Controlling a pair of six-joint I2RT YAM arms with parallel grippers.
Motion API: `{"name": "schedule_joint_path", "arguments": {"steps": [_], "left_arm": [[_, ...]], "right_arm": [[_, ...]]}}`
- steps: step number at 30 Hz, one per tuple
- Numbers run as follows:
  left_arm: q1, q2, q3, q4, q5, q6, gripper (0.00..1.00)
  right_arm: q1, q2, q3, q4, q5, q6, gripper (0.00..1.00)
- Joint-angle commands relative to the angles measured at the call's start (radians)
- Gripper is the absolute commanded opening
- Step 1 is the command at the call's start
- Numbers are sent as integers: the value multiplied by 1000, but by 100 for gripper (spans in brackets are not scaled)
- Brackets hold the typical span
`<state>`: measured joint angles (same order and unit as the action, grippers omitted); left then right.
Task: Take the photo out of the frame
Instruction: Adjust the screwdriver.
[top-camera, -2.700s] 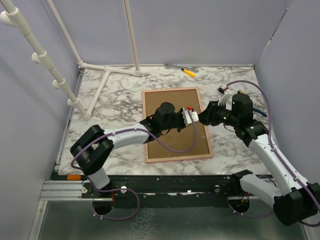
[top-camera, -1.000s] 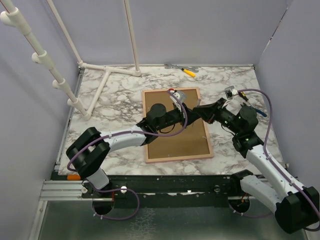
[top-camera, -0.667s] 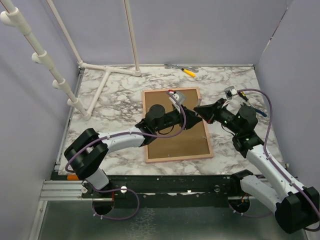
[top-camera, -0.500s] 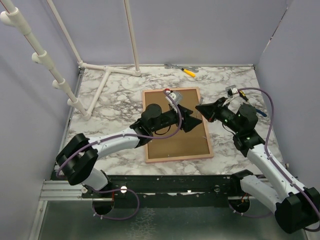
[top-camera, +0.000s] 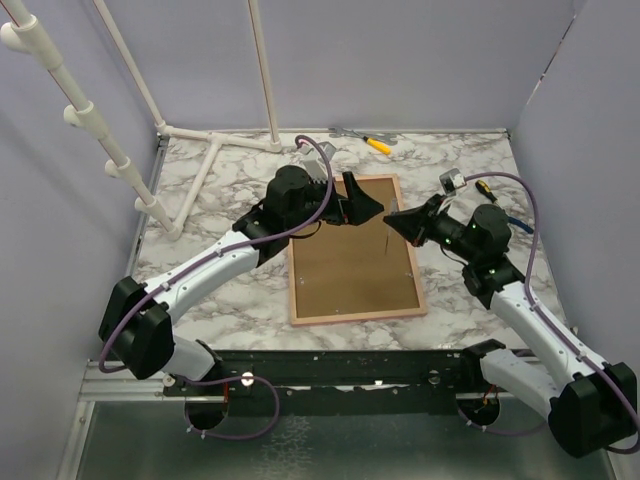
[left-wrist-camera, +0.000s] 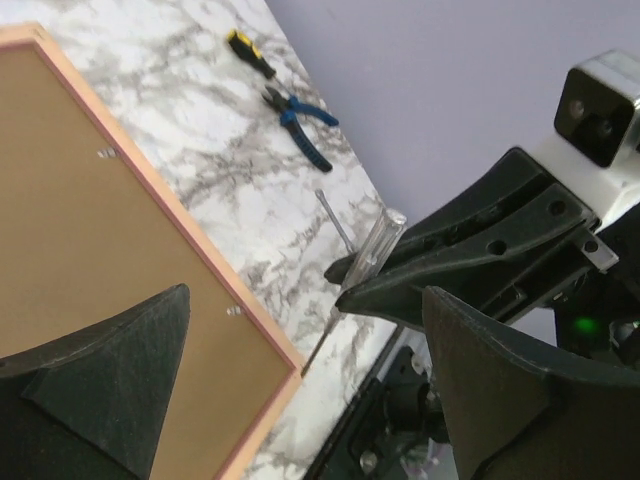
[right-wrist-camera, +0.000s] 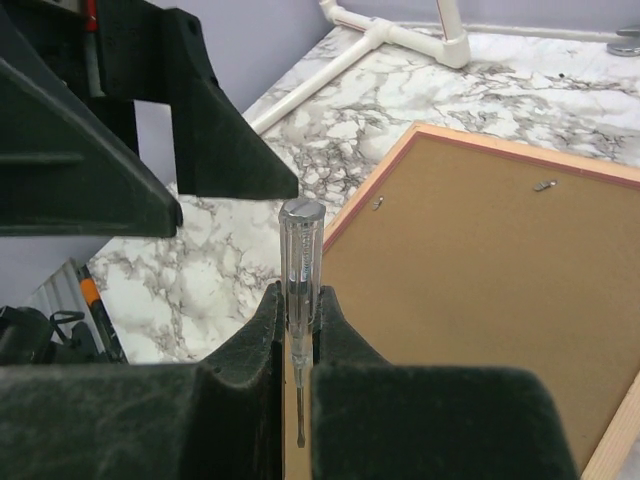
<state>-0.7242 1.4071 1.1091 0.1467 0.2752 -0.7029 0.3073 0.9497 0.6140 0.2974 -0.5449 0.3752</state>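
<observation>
Two tools hang over the frame (top-camera: 350, 270), toward one o'clock: left tool (top-camera: 357, 203) spread wide, right tool (top-camera: 394, 220) clamping a screwdriver (right-wrist-camera: 301, 260).

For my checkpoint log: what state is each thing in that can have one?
left gripper: open, empty.
right gripper: shut on the clear screwdriver.
clear screwdriver: clamped in the right gripper.
frame: lying face down, brown back in place.
photo: hidden; cannot tell.

Legible markings: none; no text, label, brand, number or sign can be read on the frame (top-camera: 350, 270), the screwdriver (right-wrist-camera: 301, 250) or the surface (top-camera: 250, 300).
</observation>
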Motion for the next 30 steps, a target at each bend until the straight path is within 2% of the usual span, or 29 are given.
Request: {"name": "schedule_joint_path", "arguments": {"steps": [1,6,14,30], "left_arm": [[-5,16,28,-70,118,-68,94],[-6,20,38,-70,126,-73,84],[-7,49,38,-26,126,-83,59],[-8,87,42,13,124,-79,49]], "right_arm": [[1,19,-11,52,-60,-33,1],[2,49,-2,55,-71,-28,1],[16,92,11,85,-124,1,1],[53,156,41,62,-173,-9,1]]}}
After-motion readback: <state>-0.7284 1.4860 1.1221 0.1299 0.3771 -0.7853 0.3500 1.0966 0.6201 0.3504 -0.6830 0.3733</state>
